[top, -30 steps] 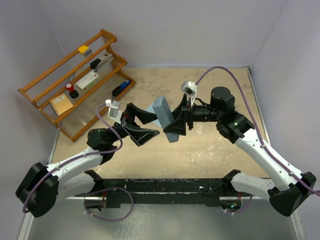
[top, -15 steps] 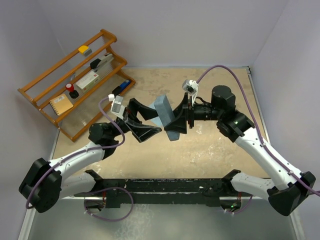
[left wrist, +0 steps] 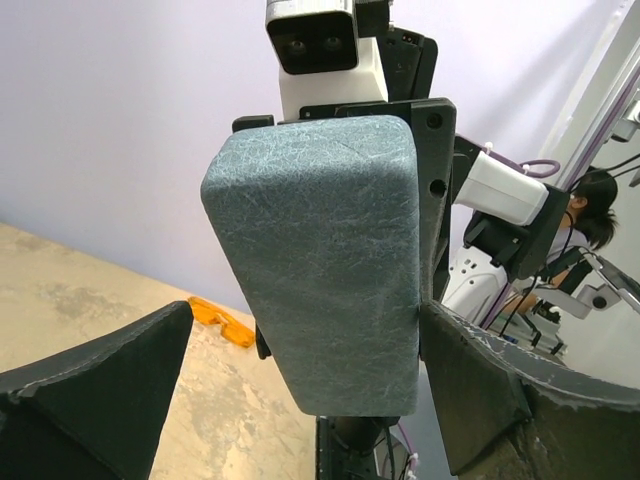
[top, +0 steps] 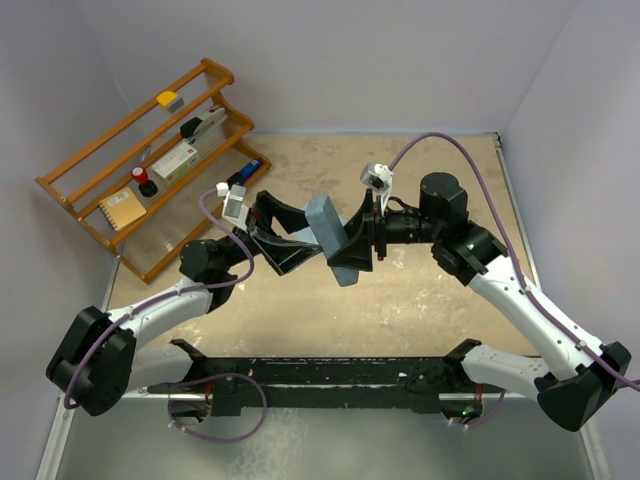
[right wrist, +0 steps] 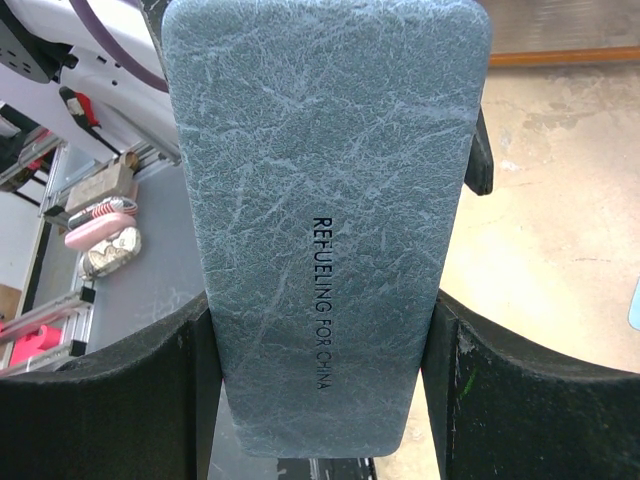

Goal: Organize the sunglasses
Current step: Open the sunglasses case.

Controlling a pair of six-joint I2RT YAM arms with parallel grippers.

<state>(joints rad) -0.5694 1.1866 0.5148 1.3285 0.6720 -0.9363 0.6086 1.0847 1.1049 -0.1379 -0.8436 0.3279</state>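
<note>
My right gripper [top: 352, 250] is shut on a grey-blue glasses case [top: 328, 233] and holds it above the middle of the table. In the right wrist view the case [right wrist: 320, 200] fills the gap between both fingers [right wrist: 500, 400] and bears the print "REFUELING FOR CHINA". My left gripper [top: 296, 240] is open, with its jaws either side of the case's far end. In the left wrist view the case [left wrist: 320, 260] lies against the right finger [left wrist: 500, 390], with a gap to the left finger [left wrist: 100, 400]. Orange sunglasses [left wrist: 222, 320] lie on the table behind the case; they are hidden in the top view.
A wooden rack [top: 150, 160] stands at the back left, holding a stapler [top: 200, 125], a notebook [top: 122, 208] and small boxes. A blue item [top: 245, 175] lies at its far end. Walls close the table at back and right.
My left gripper has moved slightly towards the back, and its open jaws now straddle the case. The right gripper has kept hold of the case, shifting only slightly.
</note>
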